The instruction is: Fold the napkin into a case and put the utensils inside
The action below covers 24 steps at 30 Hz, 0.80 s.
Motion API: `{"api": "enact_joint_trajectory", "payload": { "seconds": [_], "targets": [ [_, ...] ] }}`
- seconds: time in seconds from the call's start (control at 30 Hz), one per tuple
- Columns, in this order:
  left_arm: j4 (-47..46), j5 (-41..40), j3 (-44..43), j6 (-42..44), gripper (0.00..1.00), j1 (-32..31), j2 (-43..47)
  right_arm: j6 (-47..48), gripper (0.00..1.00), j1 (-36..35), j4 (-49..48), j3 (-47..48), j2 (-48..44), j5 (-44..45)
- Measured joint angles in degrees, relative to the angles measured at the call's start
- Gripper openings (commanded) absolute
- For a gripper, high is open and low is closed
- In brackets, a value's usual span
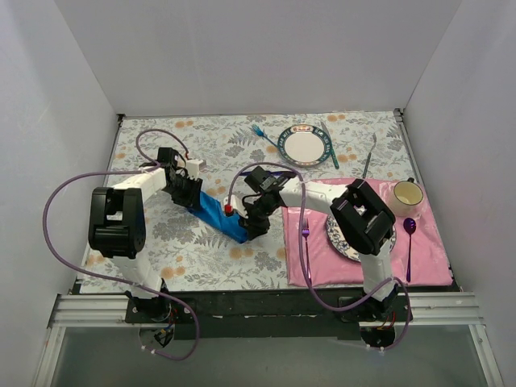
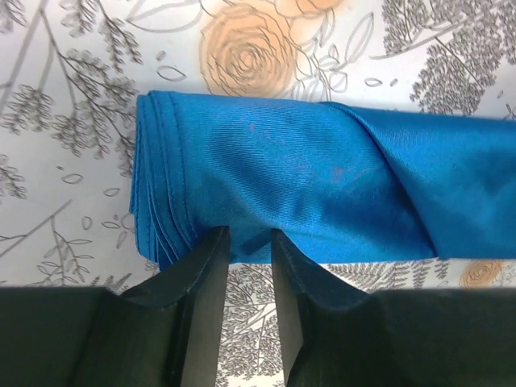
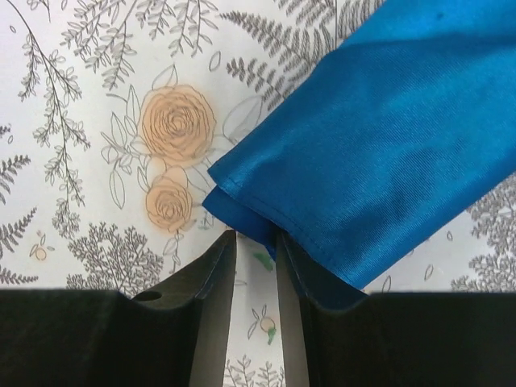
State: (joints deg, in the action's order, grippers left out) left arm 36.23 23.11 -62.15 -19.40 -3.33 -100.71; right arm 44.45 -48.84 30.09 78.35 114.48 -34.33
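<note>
Folded royal-blue cloth napkin [image 1: 219,214]: left end effector [image 2: 246,238] at its 10 o'clock end, I can't tell its grip; right end effector [image 3: 256,238] at 4 o'clock, released.

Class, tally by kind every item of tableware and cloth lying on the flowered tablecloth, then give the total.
Plates: 2, the far plate and the near plate
Forks: 3, the blue fork, the purple fork and the grey fork
Knives: 2, the teal knife and the dark knife
Spoons: 1, the spoon
Cups: 1, the cup
Cloths: 2, the napkin and the placemat
Total: 11
</note>
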Motion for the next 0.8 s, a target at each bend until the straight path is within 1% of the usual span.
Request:
{"api": "enact_joint_trajectory", "payload": {
  "seconds": [0.1, 0.13, 0.23, 0.4, 0.5, 0.67, 0.8],
  "targets": [
    [-0.1, 0.0, -1.4, -0.2, 0.33, 0.0, -1.0, -1.2, 0.35, -1.9, -1.6, 0.3, 0.3, 0.0],
    [-0.2, 0.0, -2.0, -0.3, 0.36, 0.0, -1.4, -1.7, 0.36, -2.6, -1.8, 0.8, 0.7, 0.0],
    [-0.5, 0.4, -3.3, -0.4, 0.40, 0.2, -2.4, -3.4, 0.39, -5.2, -2.5, 3.3, 2.4, -0.5],
    [-0.4, 1.7, -4.3, -0.6, 0.42, 0.7, -2.9, -5.8, 0.43, -7.6, -2.5, 7.1, 3.3, -3.1],
    [0.3, 3.2, -4.6, -1.5, 0.43, 2.3, -2.6, -7.4, 0.45, -6.6, -2.5, 8.6, 2.1, -4.8],
    [1.2, 4.4, -4.9, -3.5, 0.43, 7.0, 0.6, -9.8, 0.45, -1.3, -2.5, 9.0, -1.6, -5.5],
    [1.2, 4.4, -4.9, -5.1, 0.41, 7.7, 3.1, -9.9, 0.43, 1.3, -2.6, 11.3, -0.7, -4.2]
  ]
}}
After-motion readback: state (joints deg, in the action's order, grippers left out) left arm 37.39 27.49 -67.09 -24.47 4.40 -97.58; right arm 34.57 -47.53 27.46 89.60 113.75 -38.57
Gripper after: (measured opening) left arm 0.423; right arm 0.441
